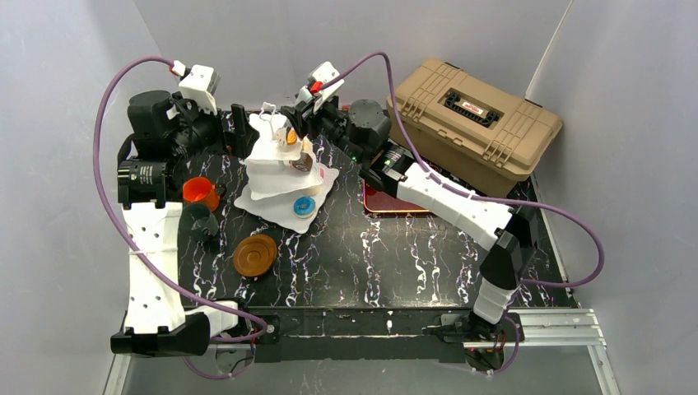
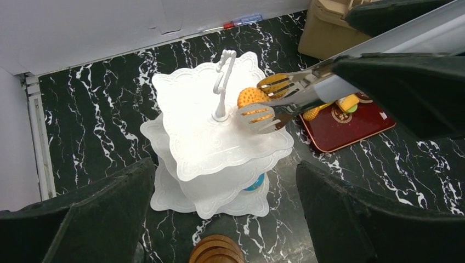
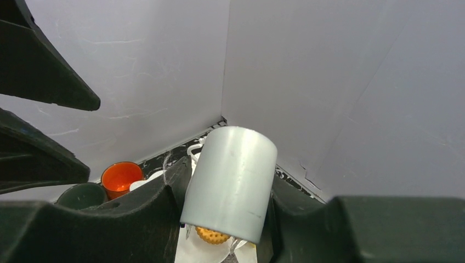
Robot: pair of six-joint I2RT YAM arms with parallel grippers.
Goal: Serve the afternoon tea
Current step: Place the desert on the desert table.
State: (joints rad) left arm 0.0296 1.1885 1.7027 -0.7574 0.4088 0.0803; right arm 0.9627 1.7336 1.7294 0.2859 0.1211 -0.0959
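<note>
Two cups (image 1: 200, 191) (image 1: 200, 220), one stand (image 1: 265, 169), one toolbox (image 1: 473, 123).

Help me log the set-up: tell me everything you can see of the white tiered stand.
The white stand looks like plastic: three square, scallop-edged plates stacked upright, smallest on top, on a central post ending in a loop handle. It stands on the black marbled table. A blue donut lies on the bottom plate; tongs hold a cookie just over the top plate.

Tan toolbox (image 1: 476, 123), metal tongs (image 2: 299, 93), red tray (image 2: 340, 130)
</note>
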